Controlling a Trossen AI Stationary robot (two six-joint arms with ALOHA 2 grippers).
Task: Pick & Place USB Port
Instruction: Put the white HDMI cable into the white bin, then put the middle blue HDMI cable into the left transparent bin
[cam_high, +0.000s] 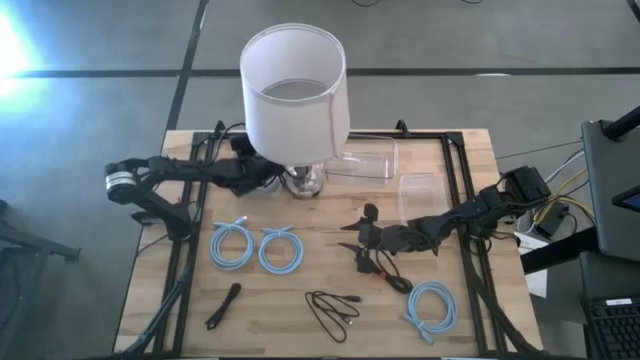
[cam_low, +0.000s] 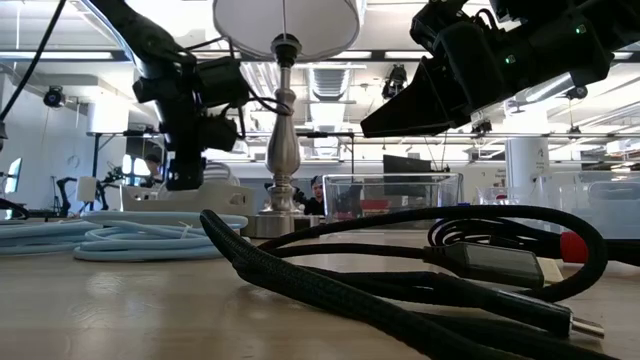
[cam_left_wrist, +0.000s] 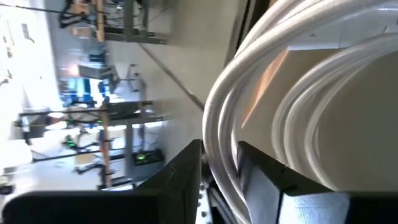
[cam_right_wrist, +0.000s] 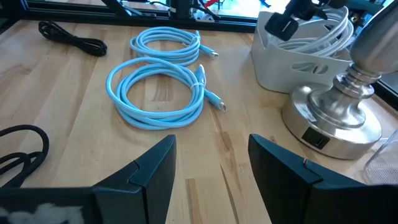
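A white coiled cable (cam_left_wrist: 323, 93) fills the left wrist view and shows in the right wrist view as a white cable (cam_right_wrist: 331, 25) in a white bin (cam_right_wrist: 292, 68) beside the lamp base (cam_right_wrist: 336, 118). My left gripper (cam_left_wrist: 221, 186) is over that bin, pointing mostly sideways, and is shut on a strand of the coil. My right gripper (cam_high: 358, 235) hovers open above the table's middle, just far of a black cable with a red plug (cam_high: 385, 272). Two blue cable coils (cam_right_wrist: 158, 93) lie flat on the wood. My left gripper has a strand of the white coil (cam_left_wrist: 217, 149) pinched between its two fingers, which lie across it. It comes mostly from the side, over the bin. Whether the coil is lifted or rests in the bin, I cannot tell.
A tall lamp with a white shade (cam_high: 295, 90) stands at the far middle and covers the left gripper from above. Clear boxes (cam_high: 415, 195) sit to its right. A third blue coil (cam_high: 432, 305) and black cables (cam_high: 335, 310) (cam_high: 222, 305) lie near the front edge.
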